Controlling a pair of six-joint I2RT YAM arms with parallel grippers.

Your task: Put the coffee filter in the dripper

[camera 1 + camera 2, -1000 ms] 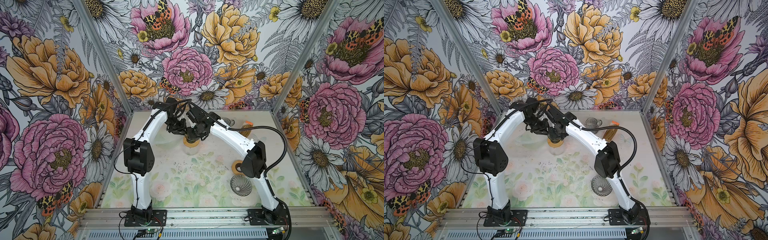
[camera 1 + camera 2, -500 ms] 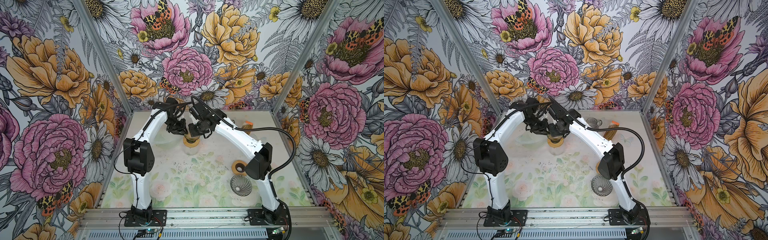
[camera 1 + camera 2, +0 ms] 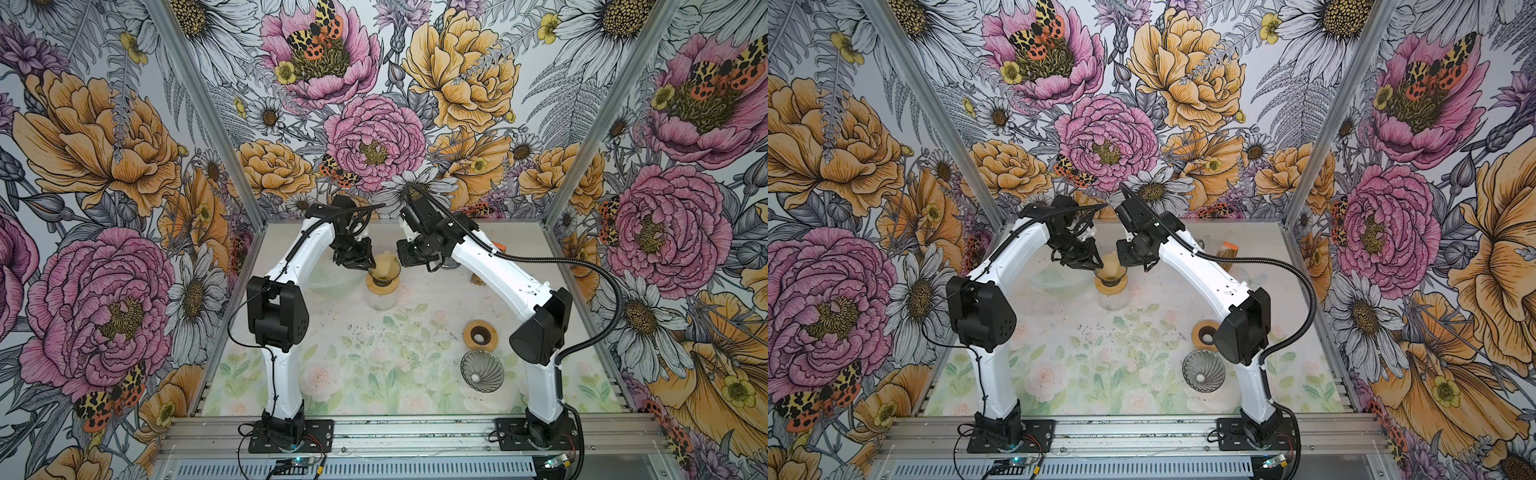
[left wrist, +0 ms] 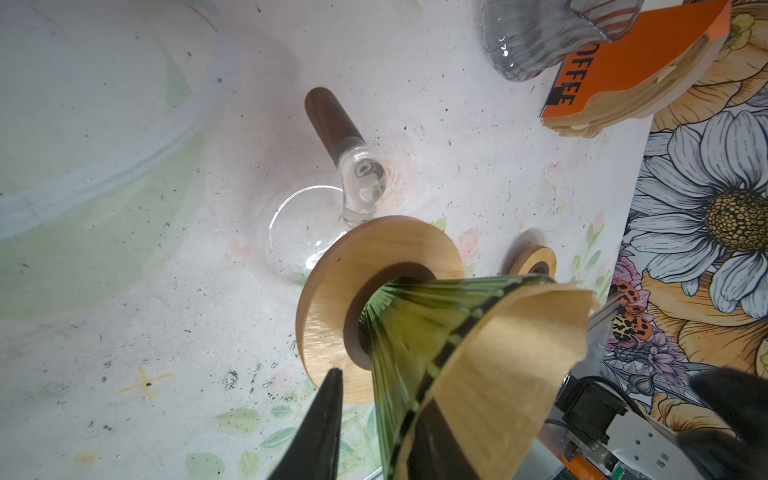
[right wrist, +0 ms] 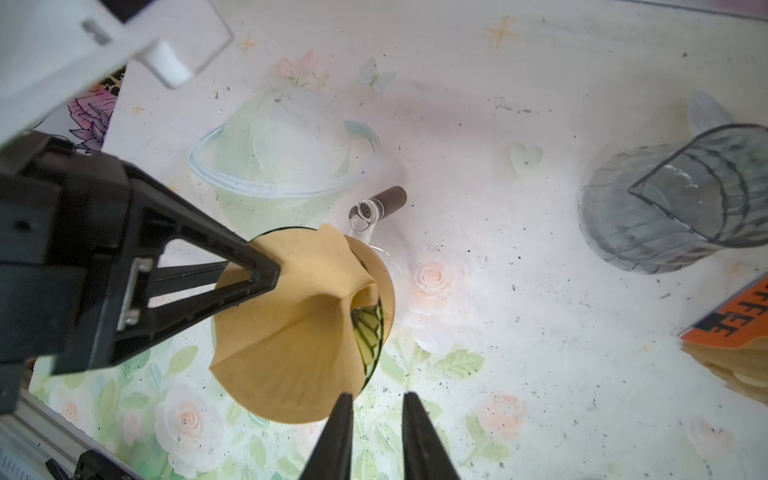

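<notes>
Two white arms meet over a pour-over set at the far middle of the flower-printed table [image 3: 374, 374]. There we see the coffee filter [image 5: 299, 324], a cone of matte tan paper, sitting in the dripper [image 4: 407, 332], a cone of ribbed green glass. The dripper stands upright, narrow end down through the hole of a flat, round wooden collar [image 4: 365, 257]. The collar rests on a clear glass carafe [image 4: 299, 232] with a dark wooden handle [image 4: 328, 120]. The filter's axis runs nearly the same way, tip down and mouth up, but the paper is not flush. Its wide edge rises above the glass rim, and one side buckles inward in a soft fold, leaving bare green ribs on show.

The left gripper [image 5: 268, 276] is clamped at the dripper's rim. In the left wrist view we see one black finger [image 4: 328, 415] outside the glass, while the other appears to sit inside, by the paper. The right gripper [image 5: 378, 397] hangs just beside the filter's edge on the other side. Its two tapered fingers are a narrow gap apart, with only table between them. In both top views each arm rises from its base on the near rail, bends at a black elbow and slopes away and inward, wrist tipped down toward the carafe.

Near the right arm's elbow lie a grey ribbed glass cone [image 3: 482, 370] and a second wooden ring [image 3: 481, 334]. An orange-labelled stack of filters [image 5: 739, 316] sits toward the back.
</notes>
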